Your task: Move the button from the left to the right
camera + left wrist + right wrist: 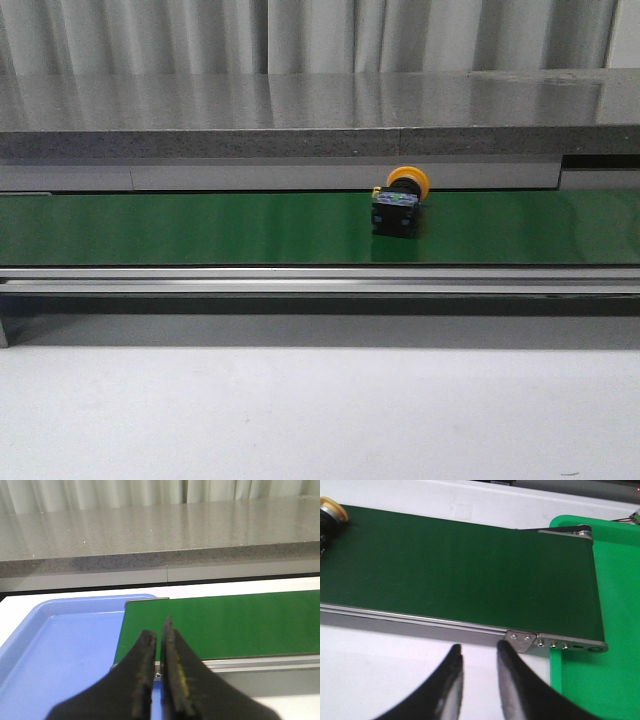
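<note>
On the green belt [200, 228], right of centre, the button [400, 203] is seen ungrasped; transfer judged partly done. Left gripper [159, 645] nearly closed, empty; right gripper [479, 656] slightly apart, empty.

Black, tapering tool fingers [145, 680], yellowish streak on one inner pad [179, 675].

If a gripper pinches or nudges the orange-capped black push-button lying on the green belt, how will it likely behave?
The orange-capped black push-button looks rigid, so it probably won't deform under a pinch. Its boxy body rests flat on the green conveyor belt, so rolling seems unlikely. The round cap overhangs the body, so a nudge there may pivot or tip it; the body's flat sides look like safer grip faces.
</note>
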Motion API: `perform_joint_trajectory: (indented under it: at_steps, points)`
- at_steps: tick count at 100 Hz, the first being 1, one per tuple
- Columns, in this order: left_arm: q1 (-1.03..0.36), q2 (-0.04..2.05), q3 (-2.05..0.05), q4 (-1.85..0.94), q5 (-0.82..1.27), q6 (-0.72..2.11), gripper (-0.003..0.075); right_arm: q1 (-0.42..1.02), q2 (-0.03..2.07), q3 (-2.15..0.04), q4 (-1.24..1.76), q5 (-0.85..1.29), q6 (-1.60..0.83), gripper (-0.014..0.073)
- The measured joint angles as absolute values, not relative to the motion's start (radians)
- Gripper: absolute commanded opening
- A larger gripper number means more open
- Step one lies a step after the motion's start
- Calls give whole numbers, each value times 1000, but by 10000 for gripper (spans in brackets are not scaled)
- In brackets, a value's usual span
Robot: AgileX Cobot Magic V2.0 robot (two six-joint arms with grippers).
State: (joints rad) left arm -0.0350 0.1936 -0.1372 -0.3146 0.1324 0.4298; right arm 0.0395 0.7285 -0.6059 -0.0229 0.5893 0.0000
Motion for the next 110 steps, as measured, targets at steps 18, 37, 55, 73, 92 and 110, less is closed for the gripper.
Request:
perform_joint_trajectory:
  at_steps: [18,37,55,73,92,110]
  points:
    - [-35,194,-137,-315,132,430,5,40,728,-606,-8,591,0,611]
    - [-35,194,-137,-315,132,430,5,40,749,-606,90,562,0,610]
    - [-35,194,-137,-315,132,430,5,42,851,-624,163,534,0,610]
    - [-35,194,-137,-315,132,430,5,70,1012,-712,173,531,0,610]
    - [-35,194,-137,-315,132,430,5,111,1173,-826,177,525,0,610]
    - [-35,194,-137,-315,132,430,5,142,1315,-912,177,516,0,610]
